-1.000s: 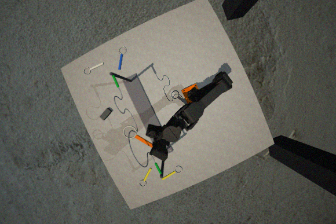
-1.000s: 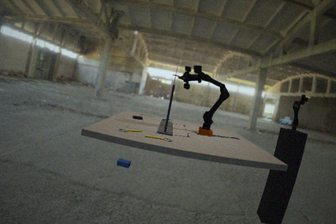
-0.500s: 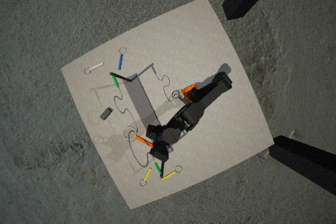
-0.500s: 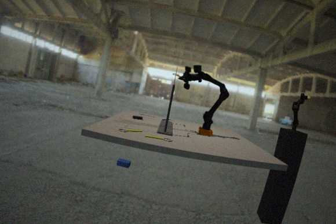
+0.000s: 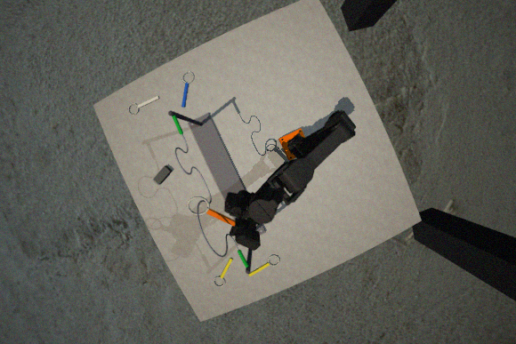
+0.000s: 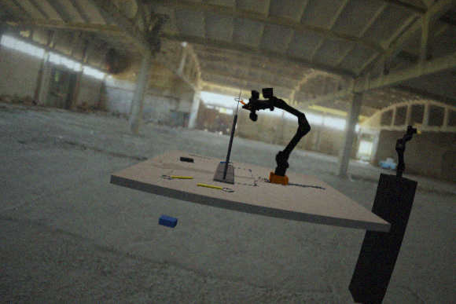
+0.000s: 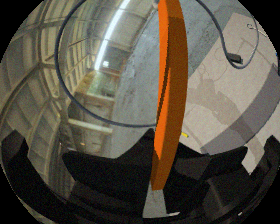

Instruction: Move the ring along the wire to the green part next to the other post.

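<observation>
The ring (image 5: 198, 205) (image 6: 241, 101) with the orange handle (image 5: 220, 217) (image 7: 169, 90) sits high up around the thin grey wire (image 5: 202, 180) (image 7: 76, 90), at about mid-span between the two posts. I cannot tell whether ring and wire touch. My gripper (image 5: 233, 223) (image 6: 249, 105) (image 7: 153, 132) is shut on the handle's end. One green part (image 5: 178, 125) lies by the far post (image 5: 172, 113). The other green part (image 5: 243, 259) lies by the near post (image 5: 247, 268), just below my gripper in the top view.
On the table lie spare rings with a blue handle (image 5: 184, 94), a white handle (image 5: 148, 101) and two yellow handles (image 5: 226, 268) (image 5: 259, 269), plus a grey block (image 5: 163, 174). The grey base plate (image 5: 215, 156) joins the posts. The arm's orange base (image 5: 291, 142) stands to the right.
</observation>
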You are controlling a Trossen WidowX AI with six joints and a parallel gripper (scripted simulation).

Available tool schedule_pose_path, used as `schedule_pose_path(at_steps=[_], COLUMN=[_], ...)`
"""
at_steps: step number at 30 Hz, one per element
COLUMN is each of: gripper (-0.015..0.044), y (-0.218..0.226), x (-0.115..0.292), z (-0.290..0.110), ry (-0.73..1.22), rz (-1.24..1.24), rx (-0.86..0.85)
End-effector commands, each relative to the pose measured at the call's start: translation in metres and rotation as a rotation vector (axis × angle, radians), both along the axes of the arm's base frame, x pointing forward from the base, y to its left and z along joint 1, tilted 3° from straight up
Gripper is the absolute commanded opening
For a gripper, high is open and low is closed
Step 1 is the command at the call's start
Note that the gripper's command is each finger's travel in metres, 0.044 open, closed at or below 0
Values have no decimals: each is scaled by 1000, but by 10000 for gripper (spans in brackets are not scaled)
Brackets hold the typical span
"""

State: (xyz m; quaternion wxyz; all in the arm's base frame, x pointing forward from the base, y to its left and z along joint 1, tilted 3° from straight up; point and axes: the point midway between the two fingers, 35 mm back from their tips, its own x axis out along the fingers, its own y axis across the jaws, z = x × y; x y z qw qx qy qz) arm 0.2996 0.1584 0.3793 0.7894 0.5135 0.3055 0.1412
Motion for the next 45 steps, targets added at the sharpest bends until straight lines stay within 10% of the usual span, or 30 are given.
schedule_pose_path(at_steps=[1,45], gripper=[-150,-150], y=[0,-8], x=[0,1], z=[4,-7], ry=[-17,-79], rz=[1,18], rx=[-25,-407])
